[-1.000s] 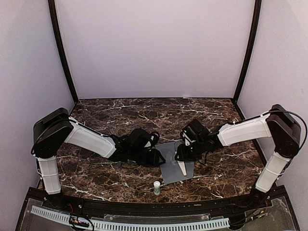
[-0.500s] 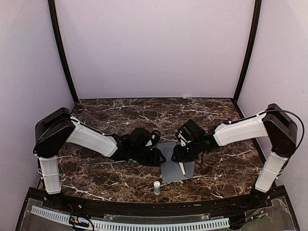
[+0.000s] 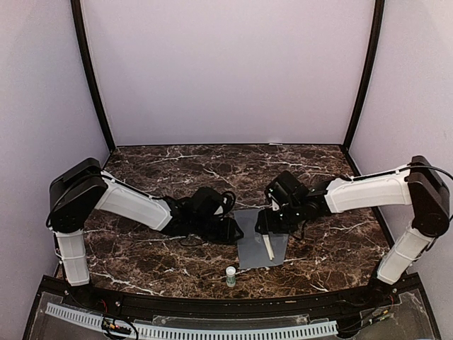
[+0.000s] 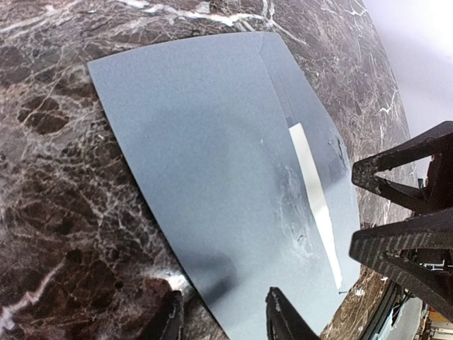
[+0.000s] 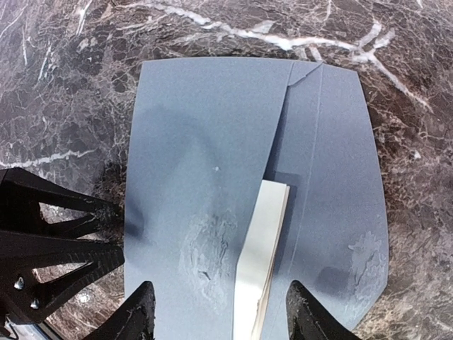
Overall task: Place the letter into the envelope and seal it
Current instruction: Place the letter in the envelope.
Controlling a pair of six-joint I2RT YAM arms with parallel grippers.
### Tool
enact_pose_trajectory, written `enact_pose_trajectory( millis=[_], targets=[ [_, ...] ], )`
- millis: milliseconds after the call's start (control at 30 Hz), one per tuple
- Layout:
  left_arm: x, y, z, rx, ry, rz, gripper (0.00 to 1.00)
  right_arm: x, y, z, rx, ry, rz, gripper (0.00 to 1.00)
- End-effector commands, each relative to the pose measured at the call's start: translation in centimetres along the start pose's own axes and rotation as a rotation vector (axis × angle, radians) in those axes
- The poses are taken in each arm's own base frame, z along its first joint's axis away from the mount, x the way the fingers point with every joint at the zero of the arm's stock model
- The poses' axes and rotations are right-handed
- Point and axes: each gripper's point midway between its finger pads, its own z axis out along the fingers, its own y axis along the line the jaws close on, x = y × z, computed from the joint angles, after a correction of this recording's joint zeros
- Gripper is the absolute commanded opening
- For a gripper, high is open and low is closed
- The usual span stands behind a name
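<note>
While the white letter (image 5: 265, 227) only pokes partway into the envelope (image 5: 198, 127), nothing's sealed yet; right gripper (image 5: 221, 306) straddles it wide open, left gripper (image 4: 226, 313) half-open, both empty.

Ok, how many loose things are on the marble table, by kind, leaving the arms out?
flat slate-grey paper envelope: 1
folded white paper letter: 1
small white-and-green upright tube: 1
Total: 3
</note>
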Motion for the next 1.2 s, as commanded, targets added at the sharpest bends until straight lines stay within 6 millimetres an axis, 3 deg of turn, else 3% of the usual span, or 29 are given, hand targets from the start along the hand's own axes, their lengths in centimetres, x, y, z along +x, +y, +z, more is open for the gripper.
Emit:
enact_pose_trajectory(
  millis=[0,433,767,1167],
  targets=[
    [-0.1,-0.5,-1.5,0.006,-0.005,0.002,0.39,0.9,0.2,-0.4,-0.038,0.001,0.021,0.58],
    [1.2,-0.5,-0.9,0.038,0.033,-0.011,0.28,2.3,0.3,1.1,-0.040,0.055,0.025,0.39],
    [1.4,-0.6,-0.7,0.043,0.041,-0.008,0.24,2.5,0.1,1.6,-0.018,0.068,0.021,0.35],
    [1.7,-1.0,-0.2,0.053,0.053,0.000,0.18,2.3,1.6,1.9,-0.041,0.070,-0.008,0.25]
  ],
)
